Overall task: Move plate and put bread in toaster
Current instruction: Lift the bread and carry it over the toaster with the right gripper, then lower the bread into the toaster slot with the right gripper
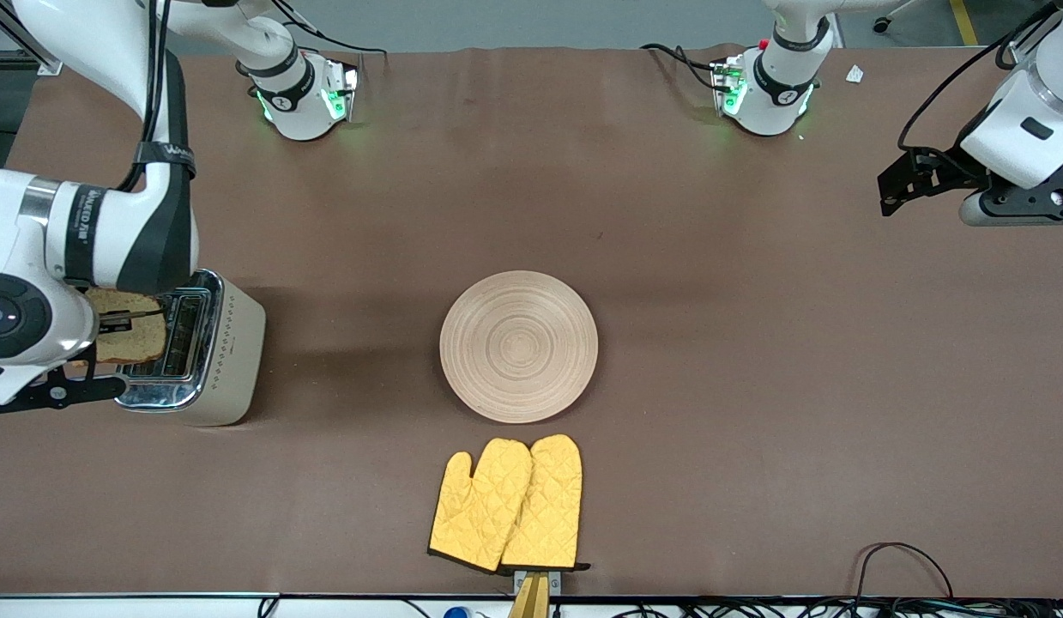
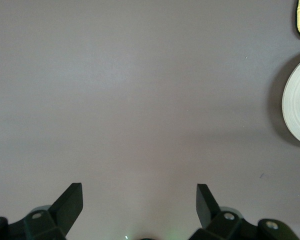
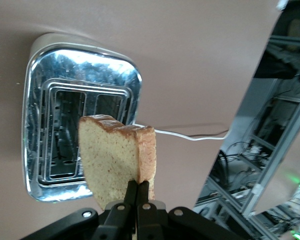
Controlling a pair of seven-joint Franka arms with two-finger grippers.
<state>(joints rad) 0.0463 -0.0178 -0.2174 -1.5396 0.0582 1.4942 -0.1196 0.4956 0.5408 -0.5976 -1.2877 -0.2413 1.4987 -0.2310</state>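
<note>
Right wrist view shows the right gripper (image 3: 138, 186), jaws clamped on the bread (image 3: 115, 160), over the toaster (image 3: 80, 115); left gripper (image 2: 139, 197) waits, jaws apart.

slots: toaster (image 1: 212, 360) openings bare, bread (image 3: 117, 157) in right gripper (image 3: 138, 192) just above them | centre: plate (image 1: 519, 346) lies flat, mitts (image 1: 510, 505) nearer the camera, narrow gap between | left gripper (image 2: 139, 200): over bare table (image 1: 754, 343), plate well aside

One plate (image 1: 519, 346), one bread (image 3: 115, 160), one toaster (image 1: 226, 352), two mitts (image 1: 507, 505)
</note>
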